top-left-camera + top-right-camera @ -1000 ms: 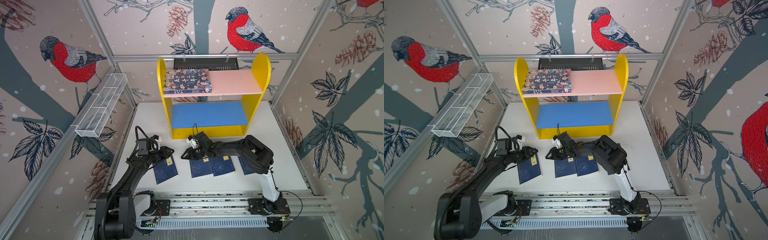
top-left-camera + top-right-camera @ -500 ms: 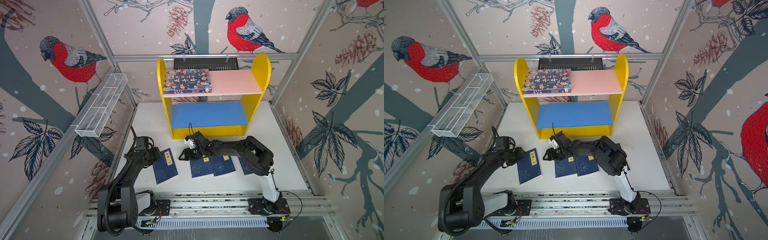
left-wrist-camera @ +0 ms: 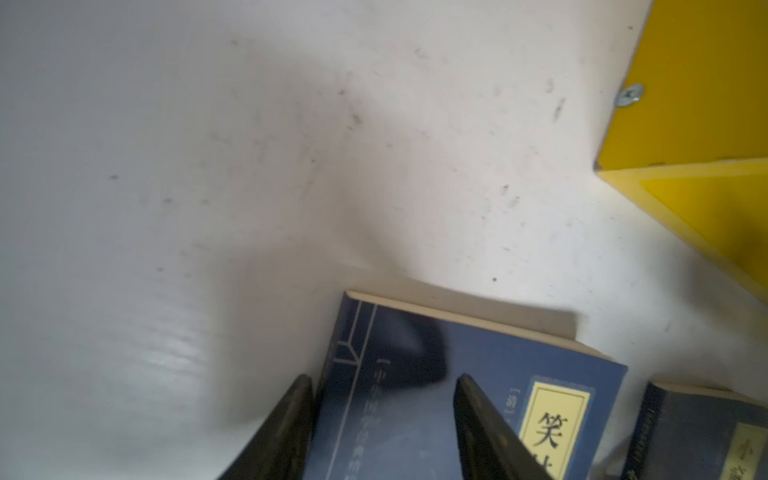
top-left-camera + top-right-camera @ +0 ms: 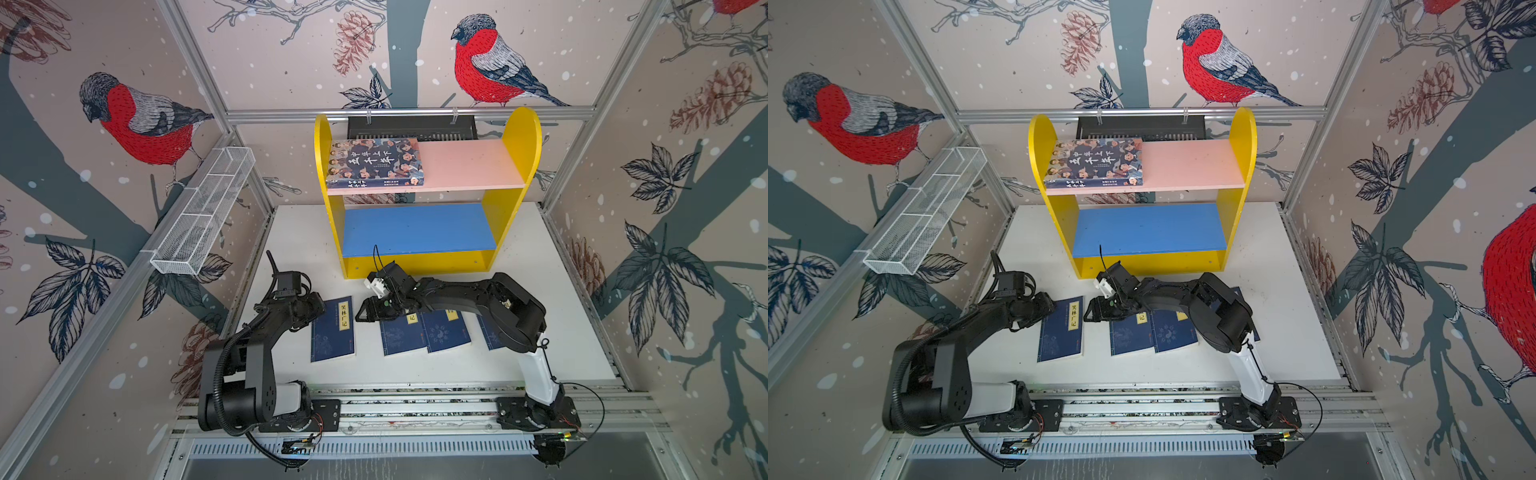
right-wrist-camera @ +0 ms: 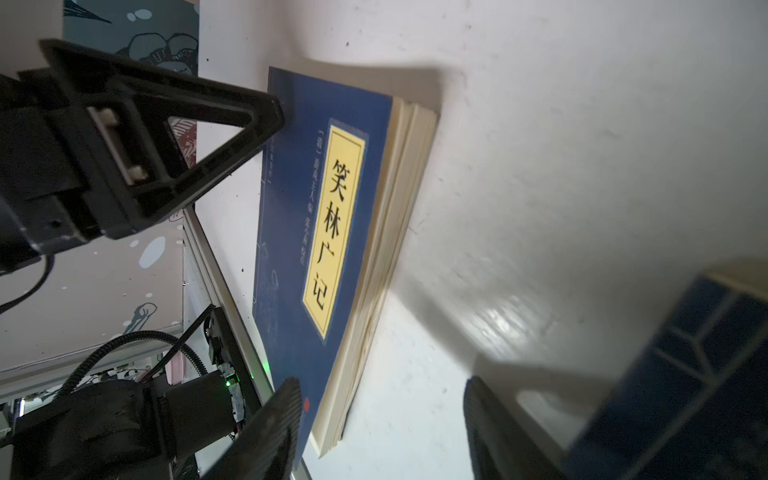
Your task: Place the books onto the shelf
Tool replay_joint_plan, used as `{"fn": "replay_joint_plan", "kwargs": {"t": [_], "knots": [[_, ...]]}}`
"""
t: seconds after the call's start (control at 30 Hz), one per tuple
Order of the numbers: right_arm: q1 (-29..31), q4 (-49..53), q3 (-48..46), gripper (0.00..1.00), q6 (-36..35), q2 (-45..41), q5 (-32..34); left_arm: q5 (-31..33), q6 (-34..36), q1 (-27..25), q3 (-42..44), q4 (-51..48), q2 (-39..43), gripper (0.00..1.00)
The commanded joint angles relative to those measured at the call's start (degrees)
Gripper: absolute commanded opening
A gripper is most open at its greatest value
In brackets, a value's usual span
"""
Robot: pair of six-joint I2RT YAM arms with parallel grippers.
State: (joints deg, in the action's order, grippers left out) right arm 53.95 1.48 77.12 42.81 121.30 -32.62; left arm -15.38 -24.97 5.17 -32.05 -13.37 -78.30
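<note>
table (image 4: pixel 561 328): white; four navy books (image 4: pixel 444 334) lie flat in a row on its near half.
shelf (image 4: pixel 417 262): stands at the far middle of the table.
big book (image 4: pixel 376 162): flat on the pink board (image 4: pixel 469 164), left end.
leftmost book (image 4: pixel 332 332): lies apart from the other three; the rightmost is mostly hidden under the right arm (image 4: pixel 515 316).
left gripper (image 3: pixel 380 386): jaws apart, empty, over the leftmost book's far left corner.
right gripper (image 5: pixel 382 399): jaws apart, empty, low over the table between the leftmost book and the next.

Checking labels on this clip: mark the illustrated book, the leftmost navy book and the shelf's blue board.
illustrated book (image 4: pixel 376 162): in a top view, middle of its cover.
leftmost navy book (image 4: pixel 332 343): in a top view, cover below the label.
blue board (image 4: pixel 419 228): in a top view, bare middle.
</note>
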Motion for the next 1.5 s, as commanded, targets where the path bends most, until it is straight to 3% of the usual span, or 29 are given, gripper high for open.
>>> {"fn": "replay_joint_plan", "kwargs": {"t": [0.0,0.3,0.47,0.77,1.0,1.27,1.47], "knots": [[0.1,1.7,0.1,0.64,-0.4,0.6,0.4,-6.2,0.3,-1.7,1.3,-5.9,0.3,0.56],[0.5,-1.6,-1.0,0.63,3.0,1.8,0.7,-12.7,1.0,-4.4,2.0,-3.8,2.8,0.53],[0.3,-2.0,-0.8,0.56,3.4,2.4,2.8,-16.2,1.2,-4.5,1.7,-3.4,3.7,0.52],[-0.2,-3.6,0.5,0.35,3.8,2.2,4.0,-14.4,0.9,-4.5,1.7,-3.8,6.8,0.49],[-0.3,-7.0,-2.0,0.04,3.7,-0.3,1.8,-12.5,1.1,-4.5,2.3,-2.9,9.5,0.52],[-0.7,-12.0,-5.5,0.02,3.7,-3.8,-2.3,-11.4,1.6,-0.9,2.2,-2.5,16.0,0.58],[-1.7,-15.0,-7.4,0.01,2.2,-8.5,-8.0,-18.3,2.7,2.8,1.6,0.1,20.8,0.59]]}}
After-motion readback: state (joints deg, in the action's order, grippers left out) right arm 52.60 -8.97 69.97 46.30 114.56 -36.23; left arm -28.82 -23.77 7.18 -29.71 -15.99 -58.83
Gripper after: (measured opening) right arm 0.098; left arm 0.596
